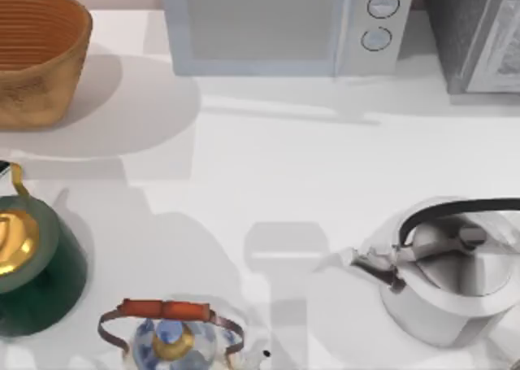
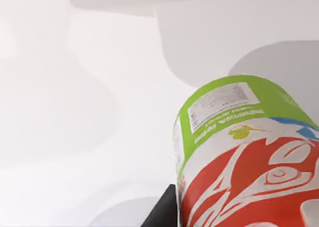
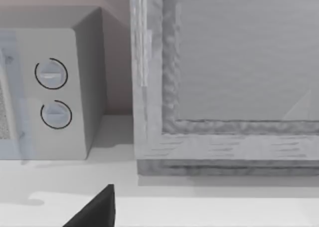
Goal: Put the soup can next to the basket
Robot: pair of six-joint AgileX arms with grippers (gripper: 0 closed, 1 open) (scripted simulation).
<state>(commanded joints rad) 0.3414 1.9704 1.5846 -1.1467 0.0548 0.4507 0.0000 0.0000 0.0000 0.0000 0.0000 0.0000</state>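
The left gripper [image 2: 234, 218] is clamped on the small cylindrical soup can with the red label and bright green band [image 2: 234, 137]. One dark finger [image 2: 162, 214] lies flat against the can's side. The can runs straight out from the wrist, with its green end farthest from it. The left wrist is tilted down, facing the white surface [image 2: 75, 112] at a slant.

A dark wedge of the right gripper [image 3: 94, 212] shows in the right wrist view. That wrist is held close to level, aimed across the surface.
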